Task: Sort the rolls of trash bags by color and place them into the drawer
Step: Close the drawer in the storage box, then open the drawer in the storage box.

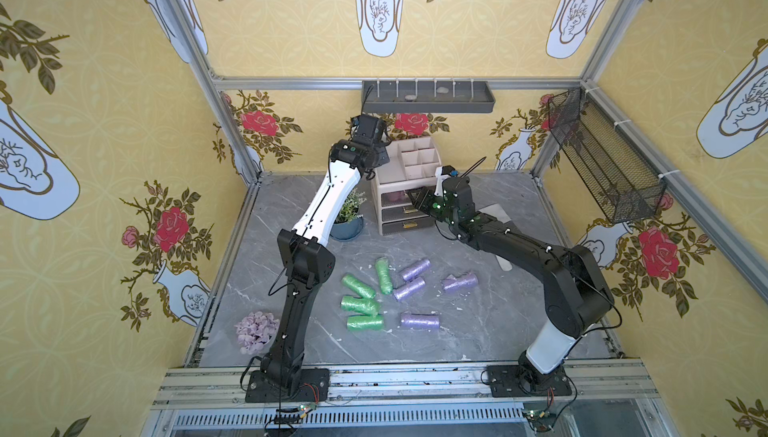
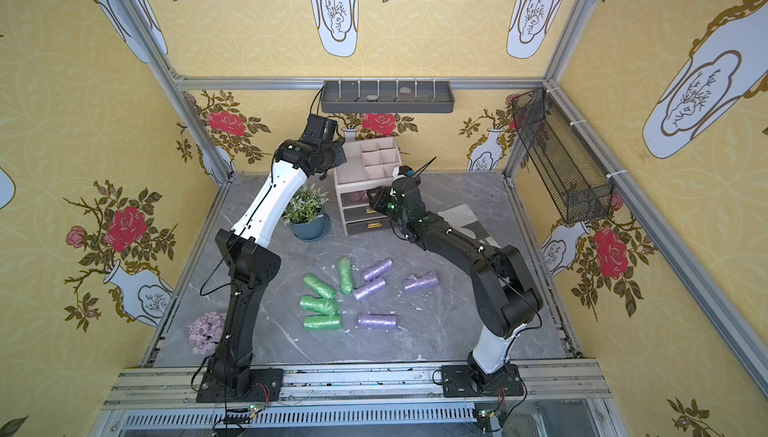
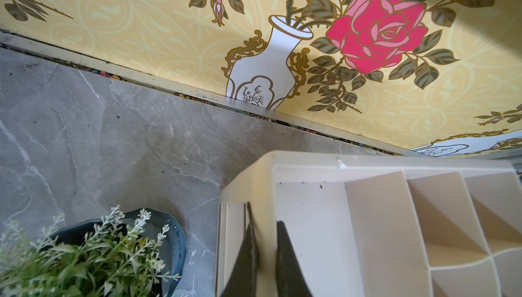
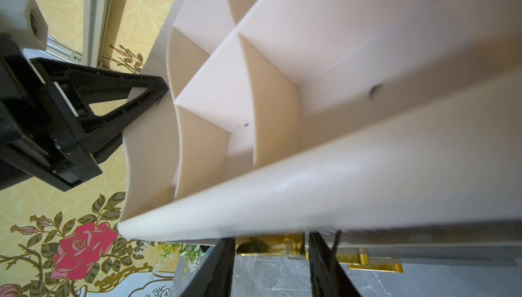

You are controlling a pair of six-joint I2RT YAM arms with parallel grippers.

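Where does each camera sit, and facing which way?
Both top views: overhead, looking down on table, rolls, organizer, left arm, right arm.
Left wrist: on left arm, facing the wall; left gripper clamps the organizer.
Right wrist: on right arm, facing the organizer; right gripper straddles a gold handle.
Wrist views share the organizer's compartments and left gripper.

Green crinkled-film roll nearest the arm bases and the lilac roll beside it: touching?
Apart. In both top views bare grey marble tabletop shows between the green crinkled-film roll nearest the arm bases and the lilac crinkled-film roll beside it.
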